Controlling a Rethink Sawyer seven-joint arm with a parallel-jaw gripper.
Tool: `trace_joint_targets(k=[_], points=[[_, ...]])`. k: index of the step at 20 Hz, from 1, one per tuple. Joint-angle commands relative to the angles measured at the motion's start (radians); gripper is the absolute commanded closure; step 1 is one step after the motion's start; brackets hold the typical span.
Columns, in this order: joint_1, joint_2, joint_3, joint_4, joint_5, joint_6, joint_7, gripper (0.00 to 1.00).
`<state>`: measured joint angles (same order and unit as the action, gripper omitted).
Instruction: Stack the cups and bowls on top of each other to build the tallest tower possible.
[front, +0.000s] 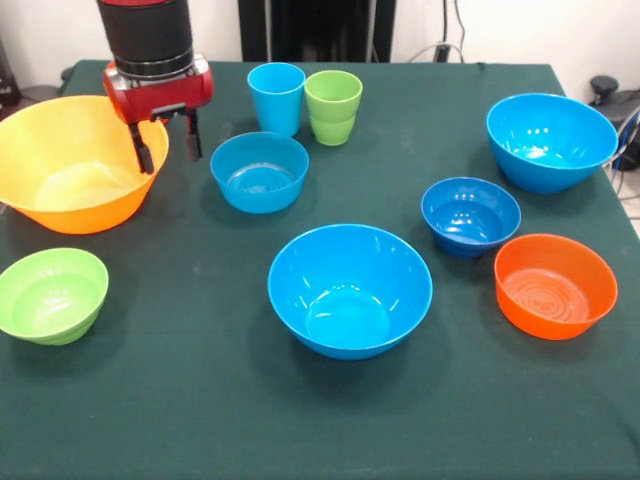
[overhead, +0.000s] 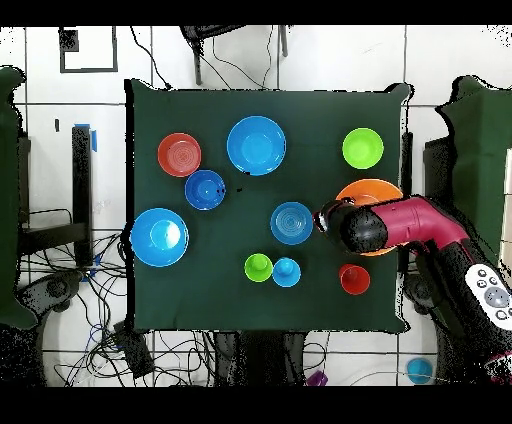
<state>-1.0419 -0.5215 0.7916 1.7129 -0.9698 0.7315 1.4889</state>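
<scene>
My gripper (front: 167, 145) is open and empty, and it hangs over the right rim of the very large yellow-orange bowl (front: 70, 165). In the overhead view the arm covers most of that bowl (overhead: 372, 187). The light blue cup (front: 276, 97) and the lime green cup (front: 333, 107) stand side by side at the back. The orange cup (overhead: 354, 279) shows only in the overhead view. The medium light blue bowl (front: 259, 172) sits just right of the gripper. One large bright blue bowl (front: 350, 290) is at centre front and the other (front: 551, 142) at the right. Every bowl stands singly; no nested pile is in view.
The small dark blue bowl (front: 470, 215) and the orange bowl (front: 555, 285) sit at the right front. The lime green bowl (front: 52, 295) sits at the left front, below the yellow-orange bowl. The dark green cloth (front: 200, 400) covers the table.
</scene>
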Motion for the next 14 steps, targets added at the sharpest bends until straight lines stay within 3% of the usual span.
trace_joint_targets(k=[1,6,7,14], points=[[0.087,-0.005,-0.08,-0.017,-0.083,0.036,-0.157,0.0],[0.1,-0.003,-0.085,-0.015,-0.058,0.035,-0.14,0.0],[0.105,-0.004,-0.092,-0.017,-0.054,0.034,-0.145,1.0],[0.099,0.001,-0.09,-0.016,-0.039,0.037,-0.164,1.0]])
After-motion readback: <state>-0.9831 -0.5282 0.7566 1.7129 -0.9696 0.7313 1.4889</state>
